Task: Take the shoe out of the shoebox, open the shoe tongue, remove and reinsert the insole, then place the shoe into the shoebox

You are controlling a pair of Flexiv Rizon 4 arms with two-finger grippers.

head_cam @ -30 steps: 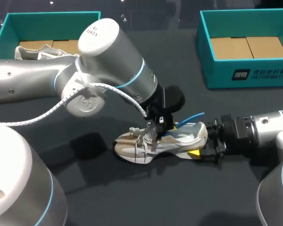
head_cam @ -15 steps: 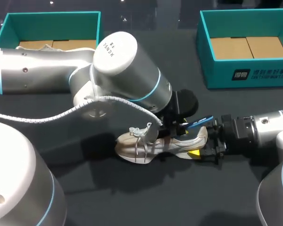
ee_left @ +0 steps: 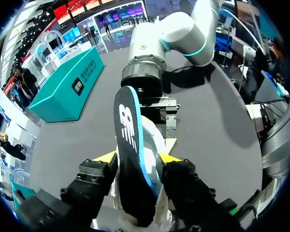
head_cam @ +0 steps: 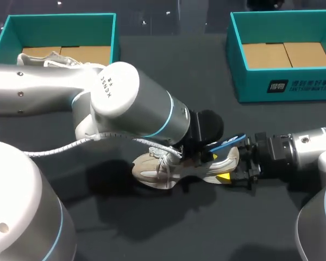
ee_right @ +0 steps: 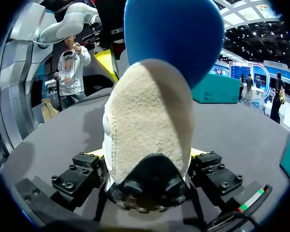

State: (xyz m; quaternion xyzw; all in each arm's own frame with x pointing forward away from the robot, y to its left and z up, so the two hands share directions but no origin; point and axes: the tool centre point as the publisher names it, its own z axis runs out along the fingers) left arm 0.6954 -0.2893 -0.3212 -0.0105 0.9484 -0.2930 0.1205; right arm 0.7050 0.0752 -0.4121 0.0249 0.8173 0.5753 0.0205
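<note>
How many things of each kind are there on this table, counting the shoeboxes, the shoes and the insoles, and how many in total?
Shoeboxes: 2, the left shoebox and the right shoebox.
Shoes: 2, the first shoe outside the boxes, the second shoe inside the left shoebox.
Insoles: 1, the insole sticking out of the first shoe.
Total: 5.

A dark grey table (head_cam: 152,228) lies under the fingers of the left gripper (ee_left: 138,157) and the right gripper (ee_right: 147,153), its matte surface spreading out on either side of them. A pale second shoe (head_cam: 49,58) with loose laces lies well apart from both pairs of fingers, far back on the left gripper's side.
</note>
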